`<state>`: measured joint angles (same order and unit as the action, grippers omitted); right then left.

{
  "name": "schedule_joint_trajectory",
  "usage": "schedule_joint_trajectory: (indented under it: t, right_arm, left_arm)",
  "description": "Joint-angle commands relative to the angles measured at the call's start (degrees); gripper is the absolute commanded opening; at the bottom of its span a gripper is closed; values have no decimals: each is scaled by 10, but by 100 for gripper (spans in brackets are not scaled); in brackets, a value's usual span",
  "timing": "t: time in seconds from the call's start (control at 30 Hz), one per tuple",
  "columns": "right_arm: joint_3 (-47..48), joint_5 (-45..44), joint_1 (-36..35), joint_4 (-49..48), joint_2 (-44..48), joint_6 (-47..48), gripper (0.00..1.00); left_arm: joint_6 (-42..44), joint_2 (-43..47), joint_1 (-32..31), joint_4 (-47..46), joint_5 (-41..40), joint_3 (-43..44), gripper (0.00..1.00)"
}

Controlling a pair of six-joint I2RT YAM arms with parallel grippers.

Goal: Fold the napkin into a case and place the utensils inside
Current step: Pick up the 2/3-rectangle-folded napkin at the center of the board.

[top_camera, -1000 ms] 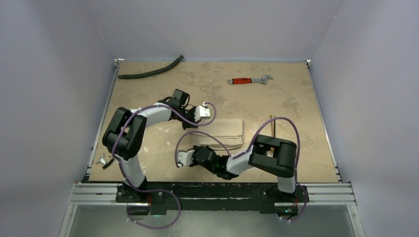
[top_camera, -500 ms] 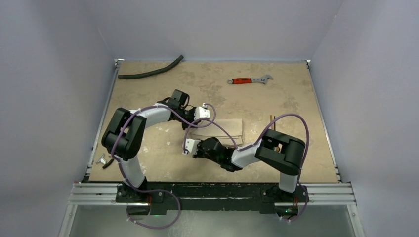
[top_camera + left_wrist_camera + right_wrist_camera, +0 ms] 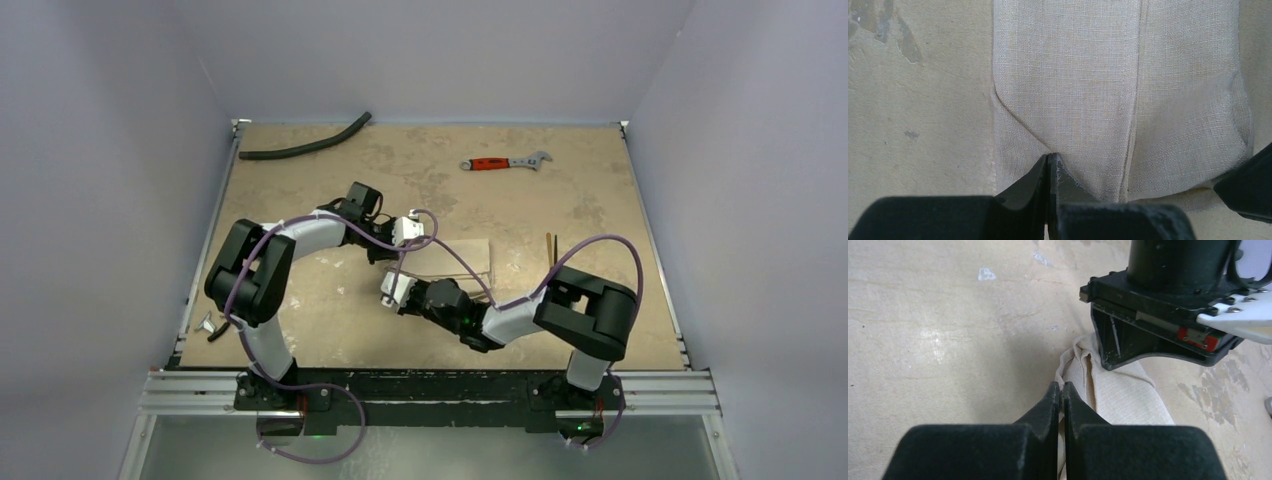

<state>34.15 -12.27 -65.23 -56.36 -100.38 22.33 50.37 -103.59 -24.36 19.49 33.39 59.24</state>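
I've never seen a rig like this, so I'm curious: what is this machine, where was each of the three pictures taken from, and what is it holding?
It is a robot with a left arm and a right arm, bolted to a table. The wide picture looks down from above. The two close-ups come from a small camera on each wrist. On the table lie a folded napkin, thin gold cutlery to its right, and a red-handled wrench and a black hose at the far end. The left claw and the right claw are both shut, each pinching the napkin's edge.
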Motion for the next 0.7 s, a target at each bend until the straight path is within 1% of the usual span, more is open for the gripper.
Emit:
schedule_joint_trajectory:
  t: [0.0, 0.27, 0.43, 0.53, 0.67]
  right_arm:
    - [-13, -8, 1, -74, 14, -13, 0]
    - [-15, -19, 11, -107, -4, -25, 0]
    - [-8, 26, 16, -101, -9, -31, 0]
    - [-10, 45, 33, -101, -6, -38, 0]
    - [-15, 39, 49, -122, -8, -33, 0]
  left_arm:
    - [-1, -24, 11, 103, -48, -23, 0]
    - [5, -18, 12, 111, -47, -29, 0]
    - [15, -12, 11, 114, -42, -33, 0]
    - [24, -5, 12, 111, -33, -43, 0]
    - [32, 2, 12, 112, -27, -50, 0]
